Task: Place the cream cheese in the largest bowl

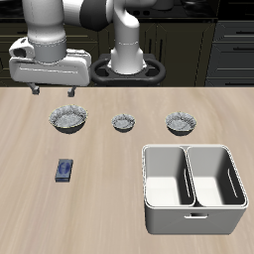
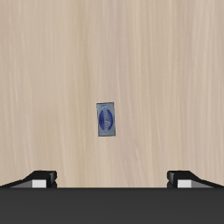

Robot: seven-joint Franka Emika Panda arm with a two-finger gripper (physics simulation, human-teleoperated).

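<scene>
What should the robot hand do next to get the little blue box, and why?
Probably move forward and down over the cream cheese. The gripper hangs open and empty high above the table, nearly over the cream cheese, and the box lies flat on the wood, nearer the table's front edge. The wrist view shows it a way off from the fingertips, untouched.

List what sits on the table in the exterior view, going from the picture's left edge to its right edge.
Cream cheese → largest bowl → smallest bowl → third bowl → white two-compartment bin. The open gripper hangs high up, nearly over the cream cheese.
</scene>
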